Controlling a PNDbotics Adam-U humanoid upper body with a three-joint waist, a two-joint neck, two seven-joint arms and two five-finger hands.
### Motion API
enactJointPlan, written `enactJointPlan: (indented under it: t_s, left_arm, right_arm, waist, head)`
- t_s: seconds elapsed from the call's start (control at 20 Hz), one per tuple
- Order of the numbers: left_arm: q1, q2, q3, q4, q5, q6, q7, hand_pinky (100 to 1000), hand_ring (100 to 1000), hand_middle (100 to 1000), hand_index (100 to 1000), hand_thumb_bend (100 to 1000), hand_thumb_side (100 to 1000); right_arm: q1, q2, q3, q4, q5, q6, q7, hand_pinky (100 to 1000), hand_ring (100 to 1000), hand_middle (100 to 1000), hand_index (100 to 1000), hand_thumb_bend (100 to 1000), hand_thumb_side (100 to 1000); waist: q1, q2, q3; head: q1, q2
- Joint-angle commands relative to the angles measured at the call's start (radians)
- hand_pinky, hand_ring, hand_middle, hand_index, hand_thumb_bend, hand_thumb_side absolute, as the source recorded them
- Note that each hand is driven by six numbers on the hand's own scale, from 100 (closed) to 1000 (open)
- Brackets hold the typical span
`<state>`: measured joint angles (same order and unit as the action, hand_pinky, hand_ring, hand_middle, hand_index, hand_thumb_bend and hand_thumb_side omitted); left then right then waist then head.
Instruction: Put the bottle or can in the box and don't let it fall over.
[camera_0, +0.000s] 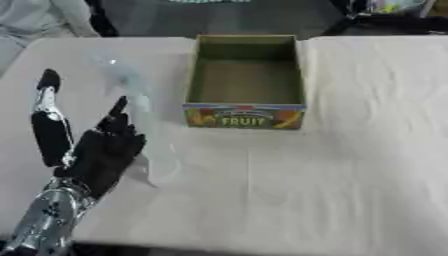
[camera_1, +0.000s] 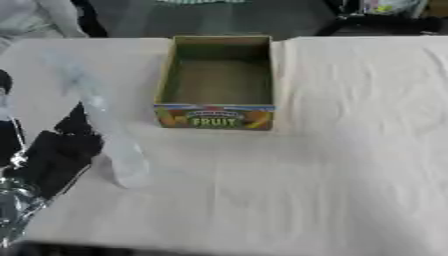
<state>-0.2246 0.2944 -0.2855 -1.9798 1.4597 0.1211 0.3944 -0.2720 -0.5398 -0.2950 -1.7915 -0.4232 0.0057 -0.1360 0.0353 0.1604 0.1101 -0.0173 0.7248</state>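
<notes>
The open-topped cardboard fruit box (camera_0: 245, 82) stands upright, ahead and to the right of the left hand (camera_0: 96, 155). A clear, near-colourless plastic bottle (camera_0: 144, 130) stands just right of that hand, its long axis tilted, its top leaning away and leftward. The hand's fingers are mostly curled beside the bottle; whether they touch it cannot be determined.

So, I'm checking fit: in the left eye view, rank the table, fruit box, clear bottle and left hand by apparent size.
1. Table
2. Fruit box
3. Clear bottle and left hand: similar, both nearer the camera, so unranked.
</notes>
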Motion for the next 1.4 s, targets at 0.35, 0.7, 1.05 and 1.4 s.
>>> enactJointPlan:
  t_s: [0.35, 0.7, 1.05, 1.4]
  left_arm:
    - [-0.030, 0.003, 0.011, -0.020, 0.005, -0.005, -0.027, 100, 100, 215, 1000, 593, 727]
    - [-0.033, 0.007, 0.012, -0.020, -0.017, -0.018, -0.021, 100, 100, 222, 1000, 599, 725]
    - [-0.028, 0.009, 0.008, -0.020, -0.038, -0.029, -0.008, 100, 100, 212, 1000, 605, 723]
    - [-0.020, 0.012, 0.003, -0.020, -0.042, -0.025, -0.034, 100, 100, 212, 1000, 598, 727]
  right_arm:
    - [-0.009, -0.016, -0.006, -0.022, 0.000, 0.002, 0.002, 804, 898, 1000, 966, 100, 710]
    - [-0.009, -0.017, -0.006, -0.022, -0.001, 0.002, 0.002, 804, 898, 1000, 966, 100, 708]
    - [-0.008, -0.018, -0.007, -0.022, -0.001, 0.001, 0.001, 805, 898, 1000, 966, 100, 707]
    - [-0.007, -0.019, -0.008, -0.021, -0.002, 0.000, 0.001, 805, 898, 1000, 967, 100, 705]
  waist:
    - [-0.004, -0.009, -0.001]
    - [-0.004, -0.011, 0.000]
    - [-0.004, -0.012, 0.000]
    - [-0.003, -0.015, 0.002]
  head:
    - [0.007, -0.014]
    - [0.007, -0.016]
    - [0.006, -0.015]
    - [0.002, -0.012]
